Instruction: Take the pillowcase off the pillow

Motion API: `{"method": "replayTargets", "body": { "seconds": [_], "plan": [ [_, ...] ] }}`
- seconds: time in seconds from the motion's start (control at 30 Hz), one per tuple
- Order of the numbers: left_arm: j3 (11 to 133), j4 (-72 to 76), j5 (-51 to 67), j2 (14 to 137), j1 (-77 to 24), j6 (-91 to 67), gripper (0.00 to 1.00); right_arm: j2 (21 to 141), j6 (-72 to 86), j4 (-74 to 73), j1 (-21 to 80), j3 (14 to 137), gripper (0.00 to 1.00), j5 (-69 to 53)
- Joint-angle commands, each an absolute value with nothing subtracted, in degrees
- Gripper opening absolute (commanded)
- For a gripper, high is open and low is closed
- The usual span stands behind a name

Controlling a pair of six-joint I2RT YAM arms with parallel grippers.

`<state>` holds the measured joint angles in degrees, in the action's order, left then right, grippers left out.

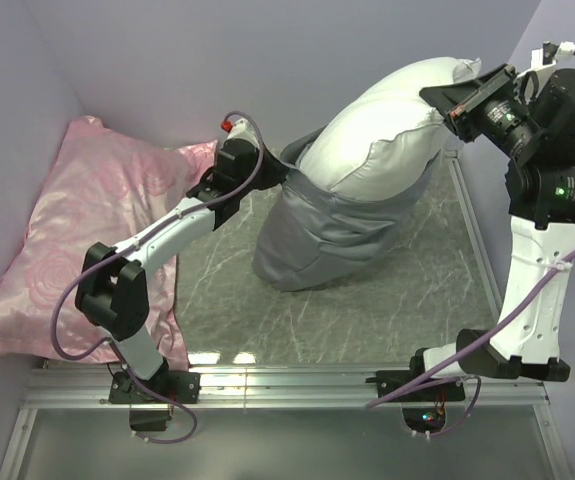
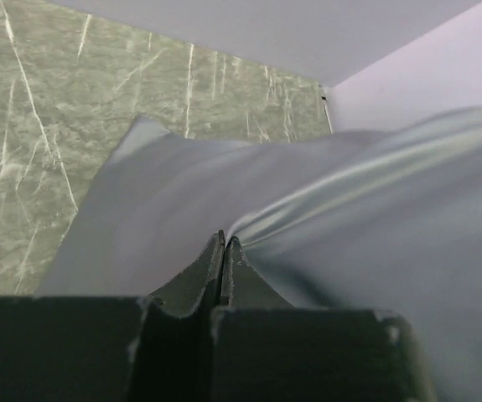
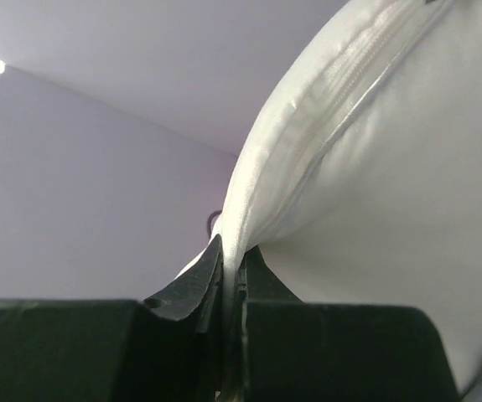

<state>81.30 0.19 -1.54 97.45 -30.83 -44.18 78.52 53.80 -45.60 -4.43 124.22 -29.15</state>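
The right gripper [image 3: 230,251] was pinched shut on the seamed edge of the white pillow [image 1: 382,125], which bulged up beyond its fingertips, held high, I'd guess, so the cover could slide off downward. The left gripper [image 2: 225,244] was closed on a fold of the grey pillowcase [image 1: 322,235], seemingly to anchor it. The pillowcase was bunched round the pillow's lower half, resting on the marbled table [image 1: 427,310].

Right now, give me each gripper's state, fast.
Left gripper: closed on the plain grey fabric pillowcase.
Right gripper: closed on the plump white stuffed pillow.
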Motion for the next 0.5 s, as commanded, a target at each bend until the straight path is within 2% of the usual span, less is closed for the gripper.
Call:
{"method": "replayTargets", "body": {
  "seconds": [0.0,0.1,0.17,0.27,0.3,0.4,0.47],
  "plan": [
    [77.08,-0.45,-4.14,96.34,-29.00,-40.26,0.00,77.43,55.29,-31.20,-3.79,131.05,0.00,-24.36],
    [82.15,-3.06,-0.53,95.19,-31.28,-37.01,0.01,76.82,51.69,-30.41,-0.28,125.54,0.00,-19.70],
    [83.05,-5.09,-0.97,94.05,-33.83,-35.43,0.05,77.51,48.54,-31.54,3.68,124.54,0.00,-15.50],
    [82.44,-6.68,-3.51,91.15,-36.21,-34.98,0.21,78.92,45.71,-32.43,7.55,123.75,0.00,-12.58],
    [80.96,-6.59,-3.86,89.40,-36.47,-34.98,0.40,79.10,45.36,-32.26,8.08,123.05,0.00,-11.61],
    [76.93,-5.10,-7.20,84.14,-37.44,-35.33,0.61,79.72,44.48,-32.26,9.22,122.69,0.00,-9.77],
    [75.16,-3.88,-11.05,81.05,-38.84,-34.72,0.65,80.33,43.77,-32.87,9.58,123.13,0.00,-8.79]
  ]
}}
